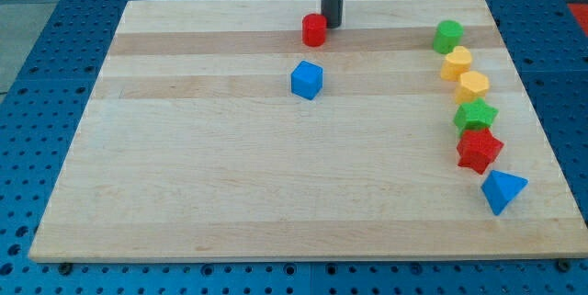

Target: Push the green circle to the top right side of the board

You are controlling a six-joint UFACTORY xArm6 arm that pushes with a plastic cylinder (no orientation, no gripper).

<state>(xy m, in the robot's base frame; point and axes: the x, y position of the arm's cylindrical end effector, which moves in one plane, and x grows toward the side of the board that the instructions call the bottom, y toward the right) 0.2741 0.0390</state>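
Observation:
The green circle [448,35] sits near the board's top right, at the head of a column of blocks along the right side. My tip [331,25] is at the view's top centre, touching or just beside the right of a red cylinder [314,29]. The tip is far to the left of the green circle.
Below the green circle lie two yellow blocks [457,62] [474,85], a green star-like block [475,116], a red star [479,150] and a blue triangle [502,190]. A blue cube [307,80] lies below the red cylinder. The wooden board [184,166] rests on a blue pegboard.

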